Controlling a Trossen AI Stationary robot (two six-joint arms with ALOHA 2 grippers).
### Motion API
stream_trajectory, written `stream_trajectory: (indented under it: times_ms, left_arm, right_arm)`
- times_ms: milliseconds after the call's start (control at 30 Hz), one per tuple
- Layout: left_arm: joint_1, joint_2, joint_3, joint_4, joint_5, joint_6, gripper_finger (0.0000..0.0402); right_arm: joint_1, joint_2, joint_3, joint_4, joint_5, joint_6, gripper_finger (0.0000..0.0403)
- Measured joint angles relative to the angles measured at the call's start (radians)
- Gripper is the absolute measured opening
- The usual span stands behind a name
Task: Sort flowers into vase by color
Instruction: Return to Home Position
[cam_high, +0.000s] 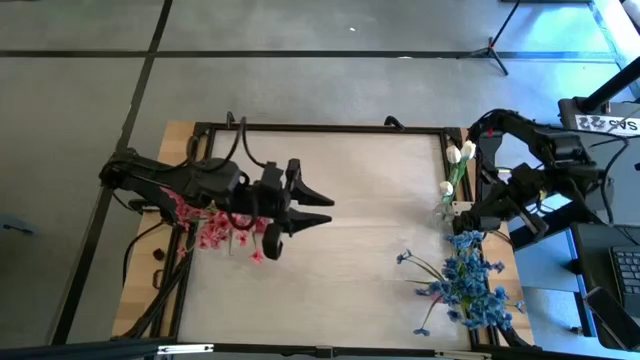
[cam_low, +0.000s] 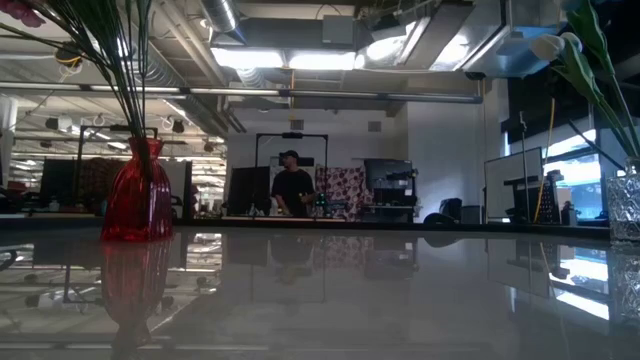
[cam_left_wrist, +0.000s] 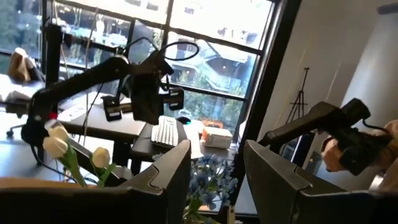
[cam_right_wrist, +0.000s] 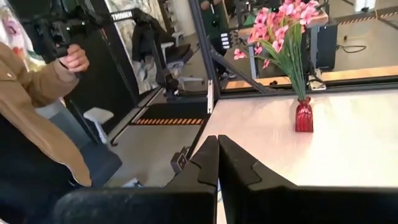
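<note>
Closest to the overhead camera, the left gripper (cam_high: 318, 207) hangs left of centre in the high view, its fingers partly open and holding nothing. The right gripper (cam_right_wrist: 217, 142) sits at the right edge of that picture with its fingers pressed together, also empty.

Below them, the pink flowers (cam_high: 213, 232) stand bunched at centre left in a red vase (cam_low: 137, 195). The blue flowers (cam_high: 475, 285) fill the lower right, their own vase hidden under the blooms. White buds (cam_high: 461, 153) rise from a clear vase (cam_low: 622, 205) at the right. No loose stem shows on the bare table (cam_high: 370, 200), so the sorting looks finished and only the retreat seems left.

The risk lies in that retreat. The left arm passes right over the pink blooms, so a low pull-back could catch them and tip the narrow vase. The right arm is just beside the white buds and could snag them likewise.

Far behind, a person (cam_low: 292, 185) stands in the room.
</note>
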Motion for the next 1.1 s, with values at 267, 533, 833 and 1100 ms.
stream_trajectory:
  times_ms: [267, 533, 833, 1100]
  left_arm:
    - [0.01, -0.013, 0.0, -0.003, 0.002, 0.041, 0.0146]
    - [0.006, -0.015, 0.0, -0.003, 0.002, 0.049, 0.0146]
    - [0.029, -0.015, 0.0, -0.003, 0.003, 0.052, 0.0146]
    - [0.026, -0.015, 0.0, 0.006, 0.002, 0.05, 0.0146]
  right_arm:
    - [-0.001, 0.002, -0.058, 0.055, 0.072, 0.006, 0.0001]
    - [-0.142, 0.043, -0.129, 0.131, 0.062, 0.013, 0.0001]
    - [-0.649, 0.122, -0.14, 0.527, -0.279, -0.407, 0.0001]
    - [-1.17, 0.203, -0.14, 0.965, -0.812, -0.825, 0.0001]
